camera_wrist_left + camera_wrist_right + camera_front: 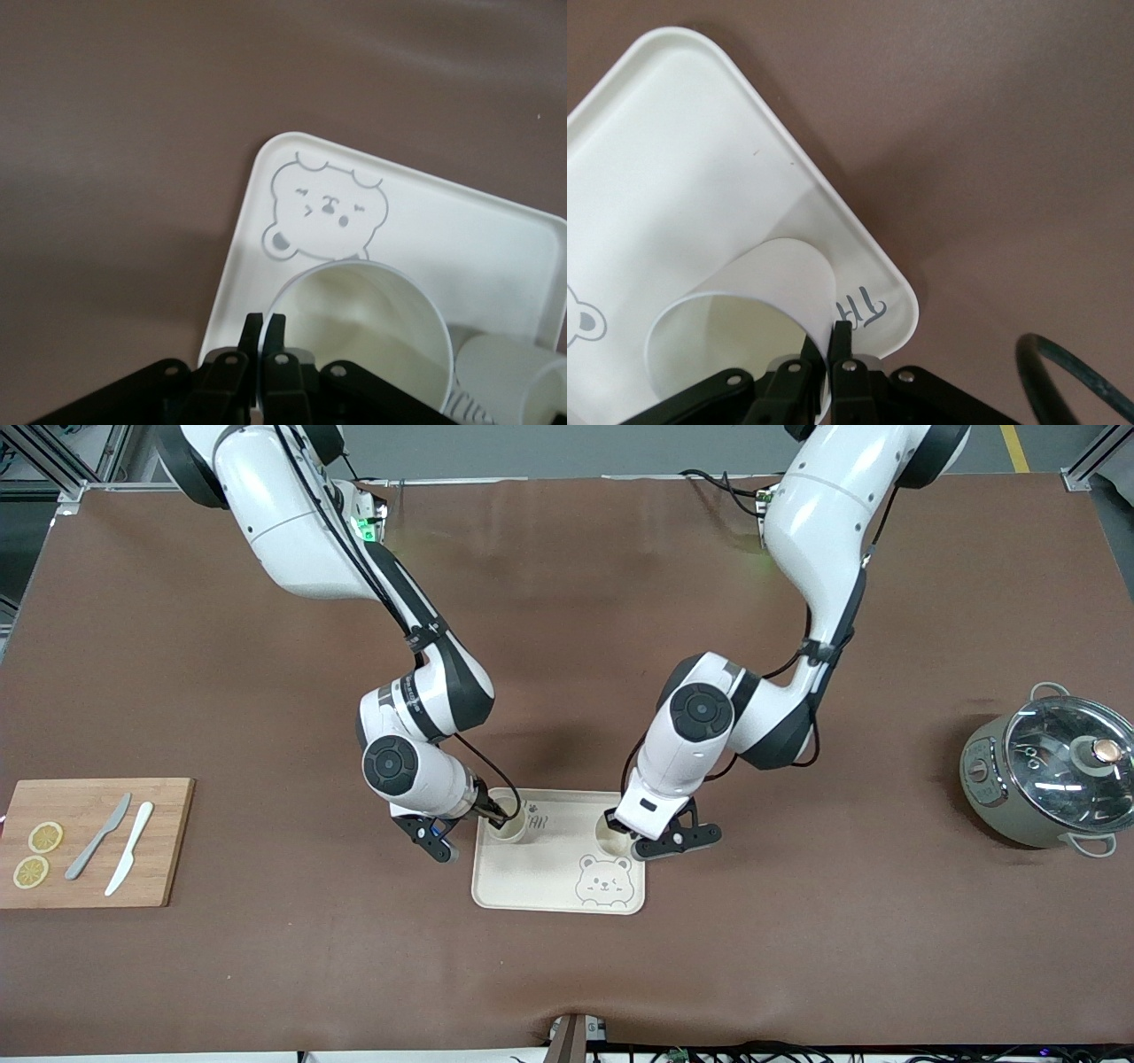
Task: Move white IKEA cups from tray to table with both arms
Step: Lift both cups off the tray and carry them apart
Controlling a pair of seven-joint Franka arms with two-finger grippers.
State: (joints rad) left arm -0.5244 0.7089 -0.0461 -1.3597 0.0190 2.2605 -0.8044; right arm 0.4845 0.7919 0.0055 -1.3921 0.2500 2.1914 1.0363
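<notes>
One white IKEA cup is on the cream bear tray (547,868), at its edge farther from the front camera; another is held in the air over the tray. My right gripper (496,815) is shut on the rim of one cup (509,830) at the tray corner toward the right arm's end. In the right wrist view this cup (744,328) looks tilted, with its wall pinched between the fingers (842,341). My left gripper (618,826) is shut on the rim of the other cup (609,841), above the bear drawing. In the left wrist view that cup (372,328) is pinched by the fingers (276,329), and the first cup (509,381) shows beside it.
A wooden cutting board (168,841) with two lemon slices and two knives lies toward the right arm's end. A grey pot with a glass lid (1050,779) stands toward the left arm's end. The brown table surrounds the tray.
</notes>
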